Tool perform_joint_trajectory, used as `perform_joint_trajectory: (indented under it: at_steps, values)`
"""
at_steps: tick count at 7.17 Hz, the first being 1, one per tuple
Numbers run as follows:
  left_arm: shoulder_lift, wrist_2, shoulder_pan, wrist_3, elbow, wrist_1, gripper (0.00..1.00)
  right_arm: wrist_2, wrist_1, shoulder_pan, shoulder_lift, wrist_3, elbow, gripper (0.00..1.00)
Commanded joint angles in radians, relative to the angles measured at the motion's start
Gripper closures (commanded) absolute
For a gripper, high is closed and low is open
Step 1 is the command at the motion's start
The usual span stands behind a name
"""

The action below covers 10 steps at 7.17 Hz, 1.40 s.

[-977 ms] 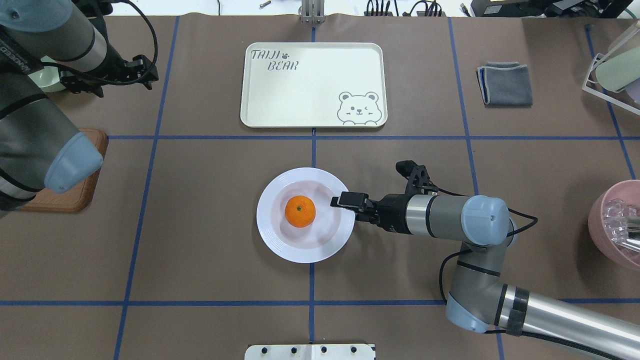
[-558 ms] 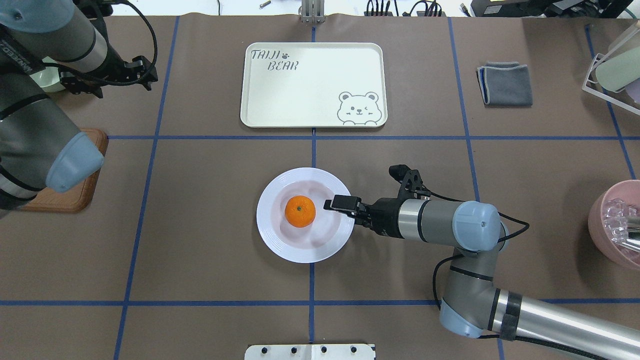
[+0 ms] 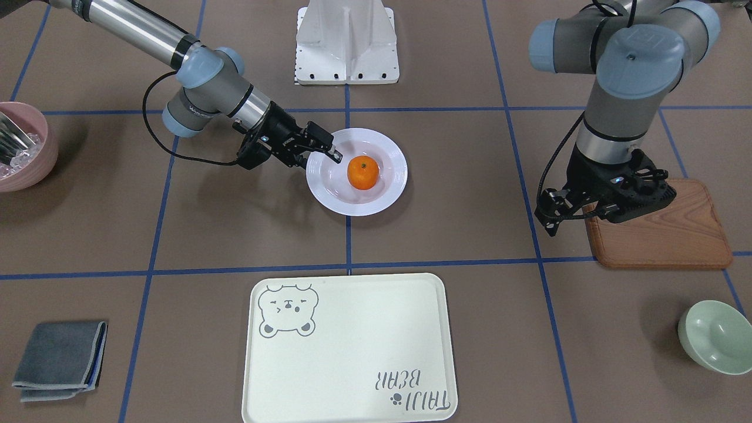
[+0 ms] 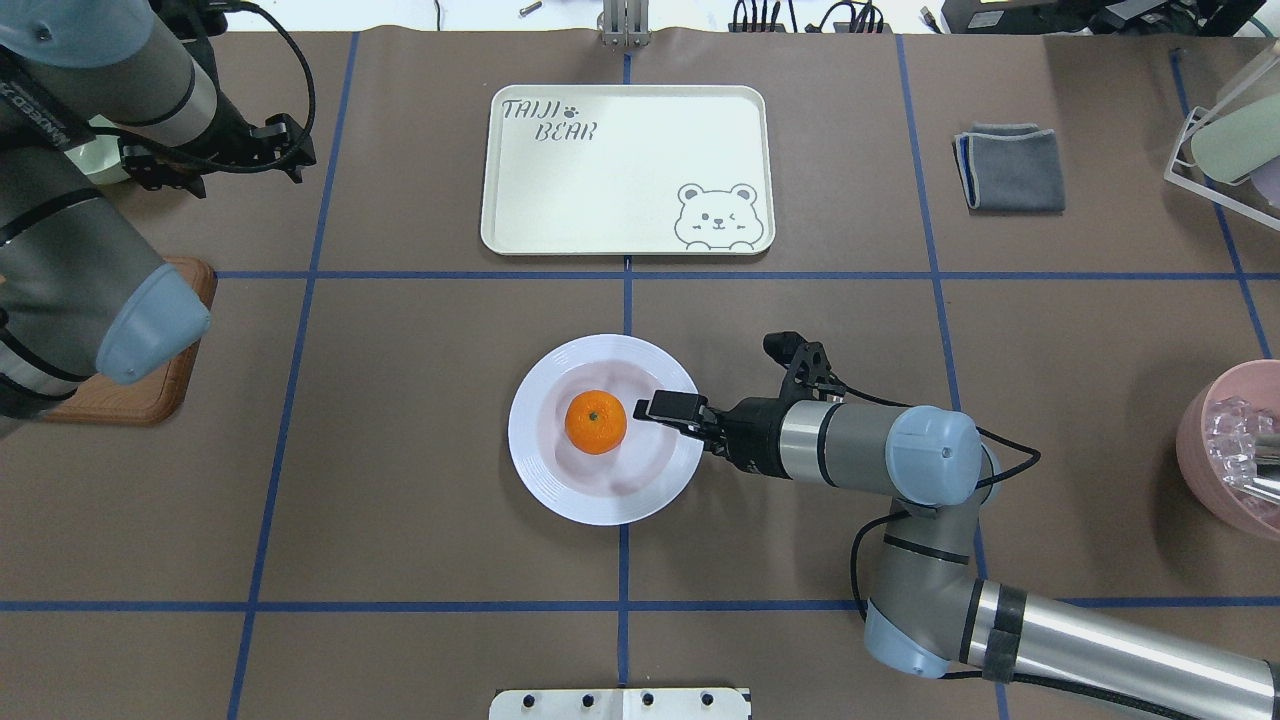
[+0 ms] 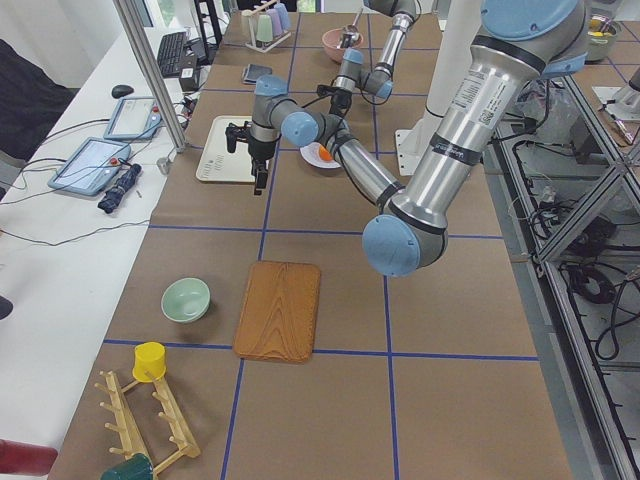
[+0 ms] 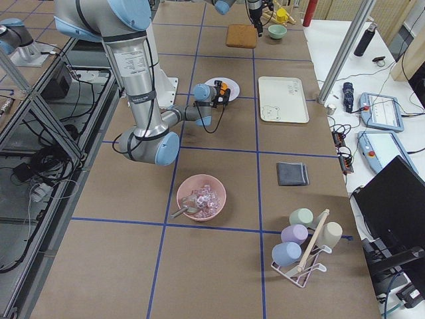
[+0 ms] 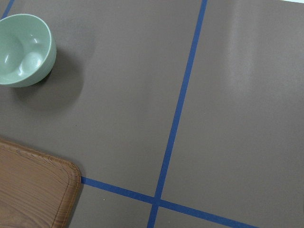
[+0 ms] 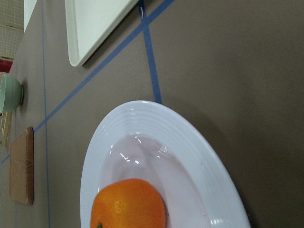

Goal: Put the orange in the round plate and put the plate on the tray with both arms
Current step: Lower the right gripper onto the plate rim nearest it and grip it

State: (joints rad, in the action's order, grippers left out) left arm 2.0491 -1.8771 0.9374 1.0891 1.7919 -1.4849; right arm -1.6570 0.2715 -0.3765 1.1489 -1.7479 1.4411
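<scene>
The orange is sitting in the middle of the round plate, which is resting at the centre of the table, apart from the tray lying by the table's far edge. The right gripper is reaching over the plate's rim, just beside the orange; whether it is clamping the rim I cannot tell. The left gripper is hanging spread and empty near the table's left edge.
</scene>
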Motion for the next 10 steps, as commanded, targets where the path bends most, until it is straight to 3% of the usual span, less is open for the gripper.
perform_joint_trajectory:
  at_steps: [1,10]
  values:
    - [0.000,0.000,0.000,0.000,-0.003,0.000,0.01,0.000,0.000,0.001,-0.014,-0.009,-0.013,0.00]
    - [0.000,0.000,-0.002,0.000,-0.017,0.000,0.01,0.005,0.002,0.002,-0.044,-0.013,-0.053,0.00]
